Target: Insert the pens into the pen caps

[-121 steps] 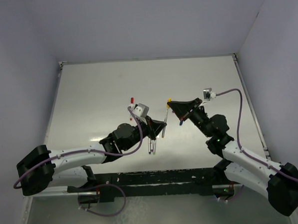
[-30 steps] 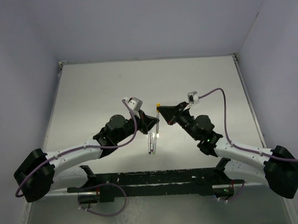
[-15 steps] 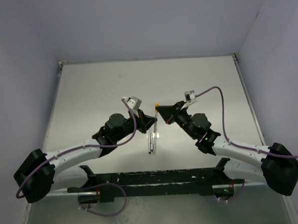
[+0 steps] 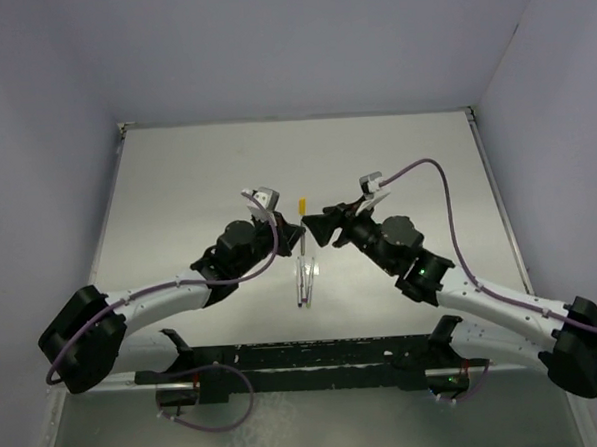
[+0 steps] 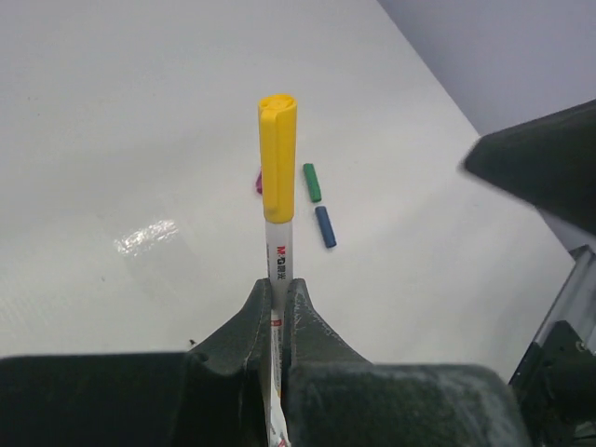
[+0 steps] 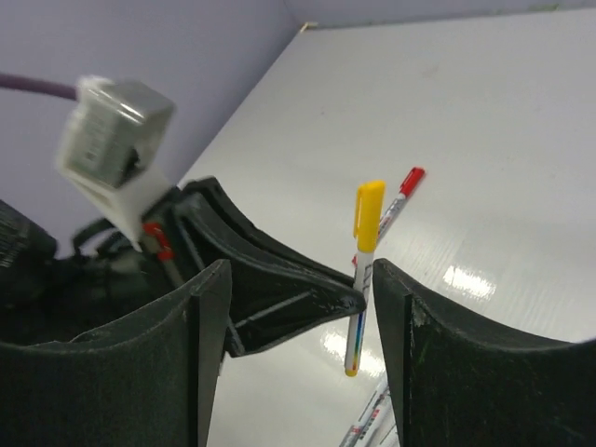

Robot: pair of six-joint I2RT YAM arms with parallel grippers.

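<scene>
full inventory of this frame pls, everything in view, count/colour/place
yellow-capped pen: 1, pale barrel with yellow cap, upright in the left gripper
red-capped pen: 1, pale barrel with red cap, lying on the table behind the held pen
uncapped pens: at least 2 (exact count unclear), pale, lying together at centre near edge
green cap: 1, green, loose on the table
blue cap: 1, blue, just beside the green one
purple cap: 1, purple-magenta, mostly hidden behind the held pen
table: 1, white
left gripper: 1, black, jaws shut on the barrel
right gripper: 1, black, jaws open, facing the held pen
</scene>
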